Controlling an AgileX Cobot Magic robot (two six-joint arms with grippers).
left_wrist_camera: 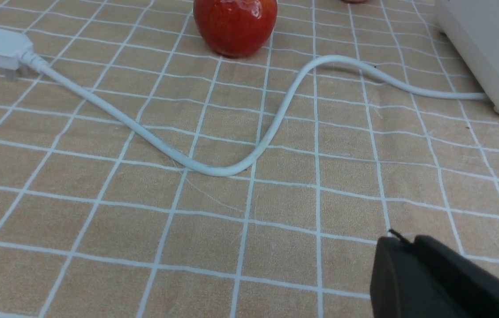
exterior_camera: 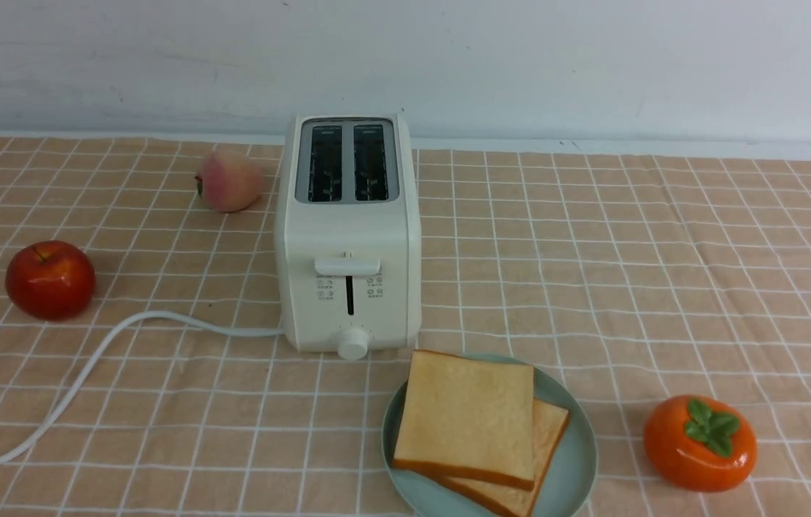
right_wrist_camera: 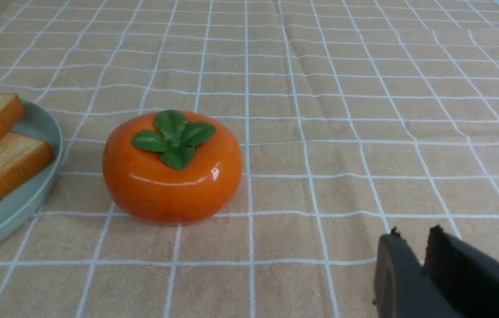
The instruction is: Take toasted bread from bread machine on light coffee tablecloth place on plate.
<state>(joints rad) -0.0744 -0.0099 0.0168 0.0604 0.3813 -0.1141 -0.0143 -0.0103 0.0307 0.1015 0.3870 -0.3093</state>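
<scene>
Two toasted bread slices [exterior_camera: 466, 416] stacked on teal plate [exterior_camera: 577, 459] just in front of empty-slotted bread machine [exterior_camera: 348, 237], atop light coffee tablecloth [exterior_camera: 592, 273]; left gripper jaws nearly pressed together and right gripper jaws part open, both holding nothing.

We get bright, even light, pics sharp. Soft shadows under the red apple [exterior_camera: 50, 279]; glare spots on the persimmon [right_wrist_camera: 172, 168]. Dark gripper edges lower right look blurry.

Both the left hand [left_wrist_camera: 401, 247] and right hand [right_wrist_camera: 413, 247] show 2 matte black fingers (edges slightly frayed).
</scene>
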